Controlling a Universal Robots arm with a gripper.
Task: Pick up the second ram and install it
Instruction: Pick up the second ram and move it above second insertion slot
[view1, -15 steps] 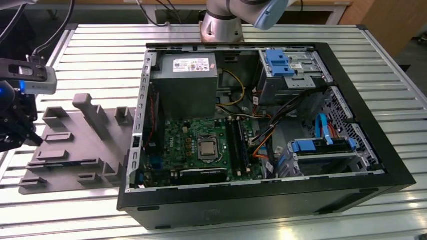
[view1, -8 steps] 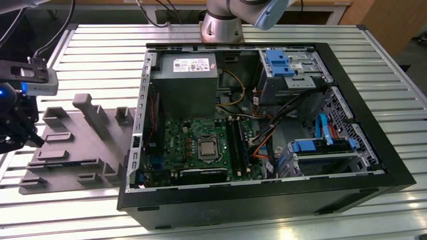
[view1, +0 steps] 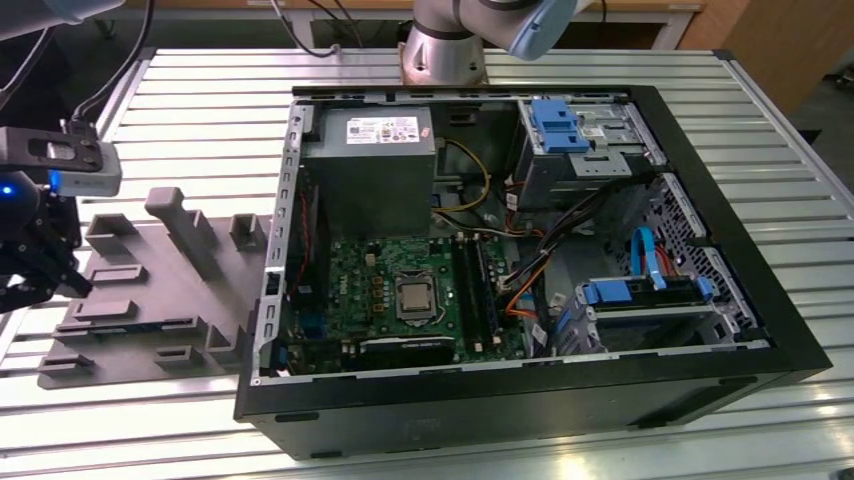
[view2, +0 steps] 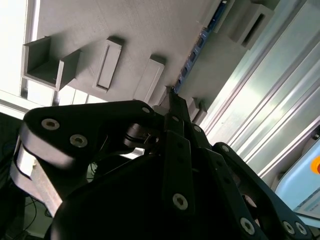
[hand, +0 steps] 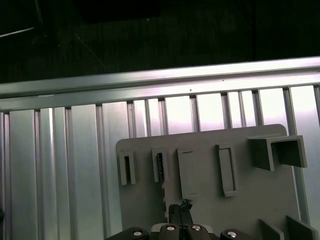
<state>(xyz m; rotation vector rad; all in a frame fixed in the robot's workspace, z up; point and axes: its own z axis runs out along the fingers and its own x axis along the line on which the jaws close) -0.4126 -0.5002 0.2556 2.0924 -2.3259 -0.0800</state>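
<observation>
I am working on the pick-up half of the job, and as far as I can judge the ram (view2: 195, 52) is not yet in my grasp. It is standing on its long edge in a slot of the grey tray (hand: 250, 200). The tray is lying on the bench (view1: 174, 100), at the exterior view's left of the open case (view1: 534, 400).

In the second wrist view my fingers (view2: 175, 105) are pointing down at the tray with their tips drawn together and no gap showing between them. One end of the ram is sitting just beyond those tips. In the first wrist view the ram is showing as a dark strip just beside the tips rather than between them. So I am reading my fingers as clenched on nothing, though I cannot tell whether they are brushing the stick.

To my mind the grab is calling for three things:
- spreading the fingers and shifting sideways until one is facing each flat side of the thin board
- closing near its middle rather than at its end, so it is not swinging
- drawing it straight up out of the tray

The black slots (view1: 470, 285) on the motherboard (view1: 400, 290) are lying deep in the case near loose cables, so fitting the stick is going to demand a level, square approach
</observation>
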